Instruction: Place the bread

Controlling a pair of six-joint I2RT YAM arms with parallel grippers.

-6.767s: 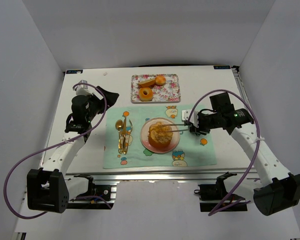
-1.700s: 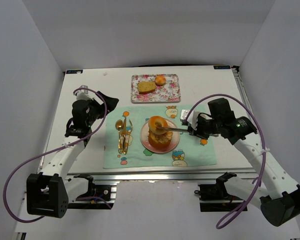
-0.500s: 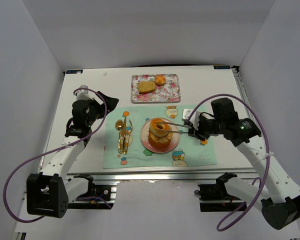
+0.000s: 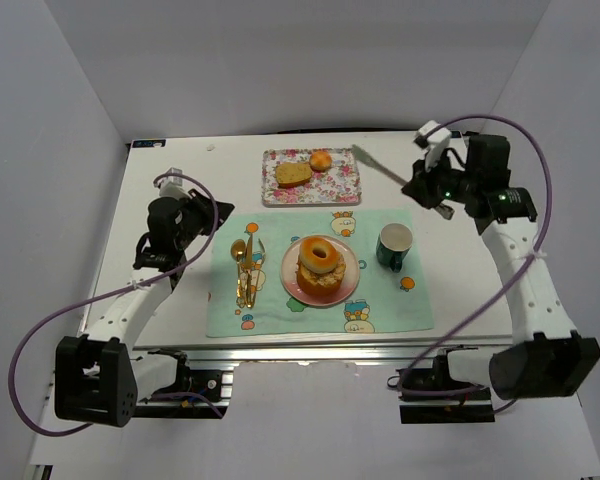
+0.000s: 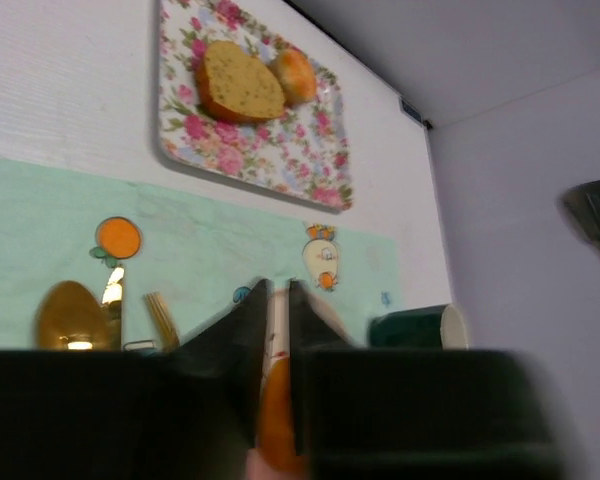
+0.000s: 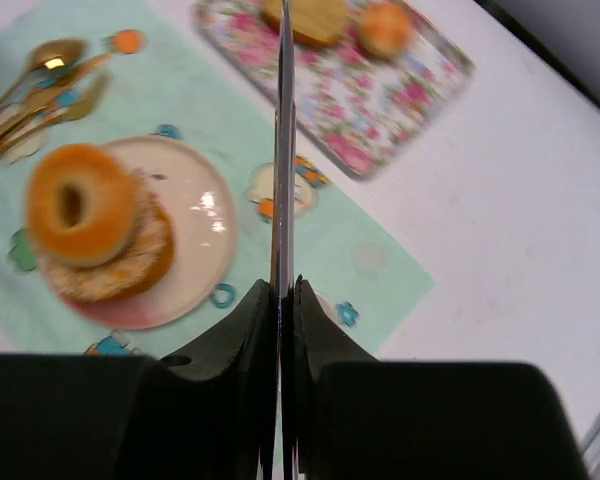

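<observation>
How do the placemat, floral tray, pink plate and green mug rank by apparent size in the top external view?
Largest to smallest:
placemat
floral tray
pink plate
green mug
Tray and plate look fairly close.

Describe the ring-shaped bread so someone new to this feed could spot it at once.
Start at the mint-green placemat, where a pink plate sits between the gold cutlery and the dark green mug. The ring-shaped bread lies on top of the stack on that plate. It alone has a hole, unlike the slice and round bun on the floral tray.
</observation>
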